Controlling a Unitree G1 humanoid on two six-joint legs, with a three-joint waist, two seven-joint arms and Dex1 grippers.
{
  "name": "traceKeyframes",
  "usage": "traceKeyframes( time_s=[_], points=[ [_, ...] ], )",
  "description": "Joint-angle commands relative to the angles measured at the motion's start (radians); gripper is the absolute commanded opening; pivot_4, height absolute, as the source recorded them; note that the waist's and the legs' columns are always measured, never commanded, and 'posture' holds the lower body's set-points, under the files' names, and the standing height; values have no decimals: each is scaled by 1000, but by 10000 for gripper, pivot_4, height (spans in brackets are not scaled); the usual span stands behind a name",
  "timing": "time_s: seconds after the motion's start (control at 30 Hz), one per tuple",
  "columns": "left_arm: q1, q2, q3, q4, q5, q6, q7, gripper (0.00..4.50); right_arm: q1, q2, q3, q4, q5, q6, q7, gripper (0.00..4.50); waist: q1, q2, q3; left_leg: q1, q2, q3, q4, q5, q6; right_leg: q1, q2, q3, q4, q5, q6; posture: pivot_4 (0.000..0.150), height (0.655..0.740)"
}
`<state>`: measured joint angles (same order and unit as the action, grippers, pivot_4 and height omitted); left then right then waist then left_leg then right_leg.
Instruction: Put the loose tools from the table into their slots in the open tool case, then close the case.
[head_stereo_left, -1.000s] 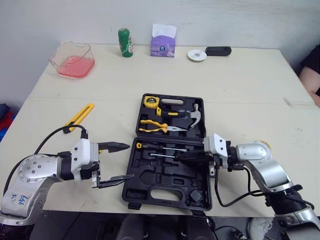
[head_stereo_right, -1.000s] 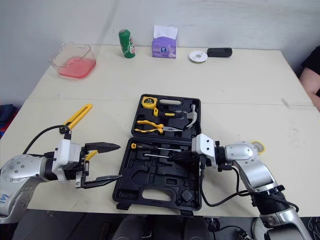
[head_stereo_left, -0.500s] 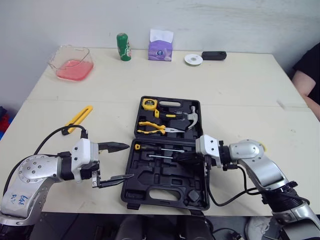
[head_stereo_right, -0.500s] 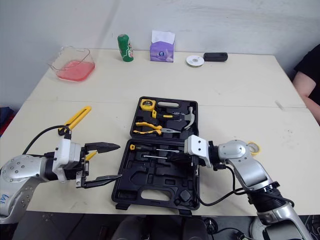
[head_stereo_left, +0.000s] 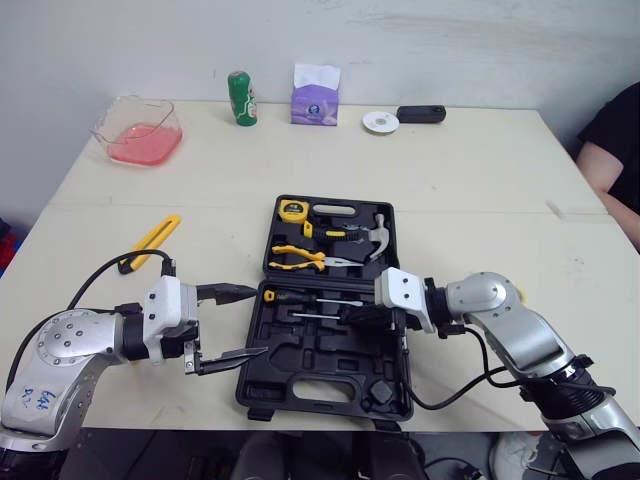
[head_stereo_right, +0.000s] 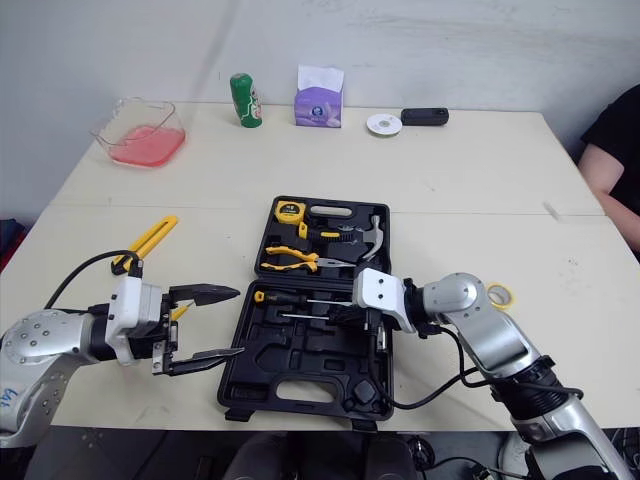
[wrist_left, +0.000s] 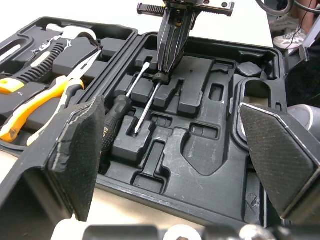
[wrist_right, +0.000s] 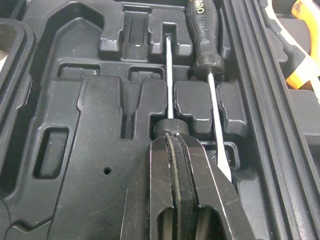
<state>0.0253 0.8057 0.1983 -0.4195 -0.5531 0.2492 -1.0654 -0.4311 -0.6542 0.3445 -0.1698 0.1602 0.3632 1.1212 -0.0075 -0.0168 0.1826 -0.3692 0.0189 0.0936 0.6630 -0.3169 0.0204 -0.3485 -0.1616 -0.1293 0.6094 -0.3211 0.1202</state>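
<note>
- Right gripper (wrist_right: 172, 141): fingers closed flat together at the handle end of the thin screwdriver (wrist_right: 168, 82). Its shaft lies in its slot in the case (head_stereo_left: 330, 385). Pinch or press, can't tell.
- Left gripper (head_stereo_left: 233, 322): wide open, empty, just beside the case.
- Cutter (head_stereo_left: 155, 238): loose, well left of the case.
- Risk: if the handle isn't seated, pulling away could drag the screwdriver out and block the lid.

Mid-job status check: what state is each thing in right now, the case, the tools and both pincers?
Black plastic tool case: open, lying flat.
Left pincer: open, empty.
Slim screwdriver: shaft in its slot, handle under the right pincer.
Right pincer: shut, fingertips on top of that handle.
Black-handled screwdriver: seated in its slot.
Yellow-handled pliers: seated.
Steel hammer: seated.
Yellow tape measure: seated.
Long yellow tool: loose on the table.
</note>
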Motion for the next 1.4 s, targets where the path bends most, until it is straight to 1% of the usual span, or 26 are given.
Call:
traceKeyframes(
  time_s=[0.03,0.2,0.27,0.33,0.37,0.43,0.47,0.53,0.6,0.67,0.73,0.77,0.83,0.87,0.9,0.93,0.97,1.0,1.07,1.2,1.3,1.4],
  points=[
    [-4,10,29,-25,-15,-4,-2,45000,38,-10,16,76,-18,12,8,455,1,1,1,0,0,0,0,0,0,0,0,0,0,0,0,1500,7400],
    [-10,4,46,-3,-15,-14,0,45000,41,9,-115,107,81,-151,40,455,7,2,2,-3,0,1,0,0,0,-3,0,0,0,0,0,1500,7400],
    [-12,0,53,2,-16,-12,6,45000,46,18,-176,103,148,-178,55,455,8,3,3,-6,-1,1,0,0,1,-5,-1,-1,0,0,0,1500,7400],
    [-13,-1,58,4,-16,-11,7,45000,52,19,-209,98,190,-187,76,455,7,7,5,-9,-3,1,0,2,4,-9,-1,-1,1,0,1,1500,7400],
    [-12,0,63,8,-16,-11,4,45000,60,8,-232,92,217,-179,94,455,6,9,6,-10,-3,2,0,4,8,-9,-1,-2,1,1,1,1500,7400],
    [-11,4,78,21,-16,-14,1,45000,82,-23,-270,85,252,-181,137,455,6,10,7,-12,-3,2,0,4,8,-12,-1,-4,0,1,1,1500,7400],
    [-11,11,99,40,-10,-22,-1,45000,102,-32,-336,87,285,-226,148,455,6,11,8,-13,-3,2,0,4,8,-12,0,-4,1,1,1,1500,7400],
    [-3,21,144,75,-4,-35,-2,45000,133,-81,-430,65,388,-166,193,455,8,14,10,-17,-2,1,0,4,8,-15,6,-6,2,1,1,1500,7400],
    [12,29,185,107,6,-53,-8,45000,147,-109,-471,71,377,-166,163,455,7,15,12,-18,-2,1,0,5,9,-15,8,-6,1,2,3,1500,7400],
    [22,34,232,150,15,-65,3,45000,167,-139,-527,95,345,-212,139,455,3,16,13,-18,-1,2,0,5,9,-15,9,-6,0,2,3,1500,7400],
    [30,34,288,205,14,-73,16,45000,192,-163,-600,118,343,-231,112,6583,4,16,14,-18,0,3,0,5,9,-15,10,-6,-1,2,3,1500,7400],
    [38,36,321,242,21,-84,22,45000,215,-185,-642,144,332,-257,112,8688,5,16,14,-18,0,3,0,5,9,-16,10,-5,-1,2,3,1500,7400],
    [57,41,382,309,33,-103,35,45000,261,-221,-708,200,301,-325,116,18203,6,16,15,-19,0,4,0,5,9,-18,10,-5,0,2,3,1500,7400],
    [70,42,411,336,42,-117,41,45000,287,-234,-739,224,296,-343,114,24217,6,16,15,-20,0,4,0,5,9,-19,10,-4,0,2,3,1500,7400],
    [84,40,441,357,42,-121,49,45000,309,-244,-766,247,287,-371,112,28708,6,16,15,-20,0,5,-1,5,9,-19,10,-4,0,2,3,1500,7400],
    [98,36,471,378,43,-128,54,45000,330,-254,-792,272,279,-401,113,34501,6,16,15,-20,0,6,-1,4,9,-20,10,-4,0,2,3,1500,7400],
    [122,33,501,402,50,-141,56,45000,349,-262,-825,297,277,-421,108,38813,5,16,15,-20,0,6,-1,4,9,-20,10,-4,0,2,3,1500,7400],
    [148,29,529,428,57,-159,55,45000,365,-266,-856,320,276,-442,99,44419,5,16,15,-20,0,6,-1,4,9,-20,10,-3,0,2,3,1500,7400],
    [194,19,579,483,65,-192,58,45000,388,-262,-913,371,274,-479,70,44799,4,15,15,-20,0,7,-1,4,9,-21,10,-2,-1,2,3,1500,7400],
    [236,-19,684,600,57,-217,145,45000,434,-244,-1013,538,234,-617,-22,44799,3,15,16,-20,1,11,-1,3,9,-25,9,1,0,2,3,1500,7400],
    [250,-30,728,658,45,-226,170,45000,445,-245,-1044,609,232,-666,-65,44799,2,15,16,-20,2,12,-1,3,8,-26,8,3,1,2,2,1500,7400],
    [320,-16,771,810,96,-275,199,45000,490,-272,-1106,782,206,-728,-143,44799,1,15,16,-19,2,13,-1,0,3,-27,3,4,1,3,1,1500,7400]
  ],
)
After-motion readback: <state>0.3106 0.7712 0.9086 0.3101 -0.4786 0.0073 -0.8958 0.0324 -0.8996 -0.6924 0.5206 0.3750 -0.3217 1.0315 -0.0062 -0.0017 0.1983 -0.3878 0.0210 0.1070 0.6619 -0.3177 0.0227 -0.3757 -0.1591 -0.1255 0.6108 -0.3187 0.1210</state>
